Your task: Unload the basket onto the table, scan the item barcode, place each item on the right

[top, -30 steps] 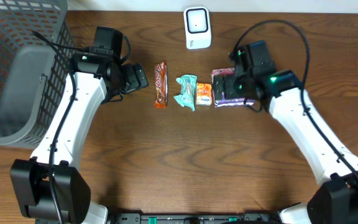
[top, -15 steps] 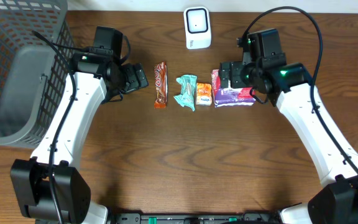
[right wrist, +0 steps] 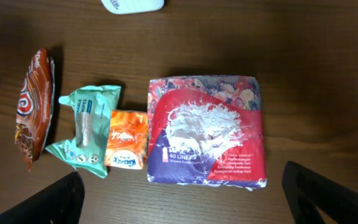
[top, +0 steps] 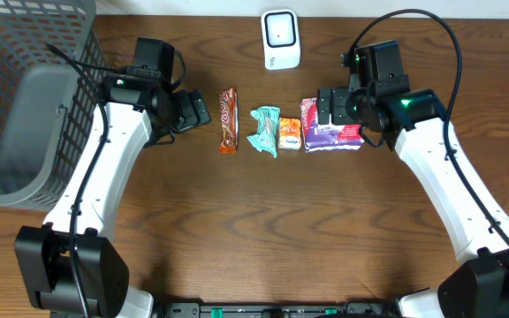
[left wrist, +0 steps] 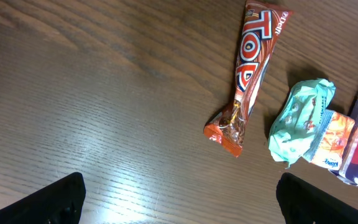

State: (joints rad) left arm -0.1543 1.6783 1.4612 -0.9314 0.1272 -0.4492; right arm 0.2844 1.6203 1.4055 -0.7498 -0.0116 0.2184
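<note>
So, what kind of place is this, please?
Probably a mock shop checkout: a white scanner, a chocolate bar and a purple pack in a row on a table, and a grey basket beside them.

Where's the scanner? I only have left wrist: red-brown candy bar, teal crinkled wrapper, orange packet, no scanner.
Observer: The white rectangular scanner stands on the brown wooden table, beyond the teal crinkled wrapper, away from the arm bases.
Operator: Right arm doing what?
Observer: The right gripper hangs open above the purple-and-red floral liner pack, holding nothing.
Operator: Any bin around?
Observer: A grey wire-mesh basket sits at the table's left end.
</note>
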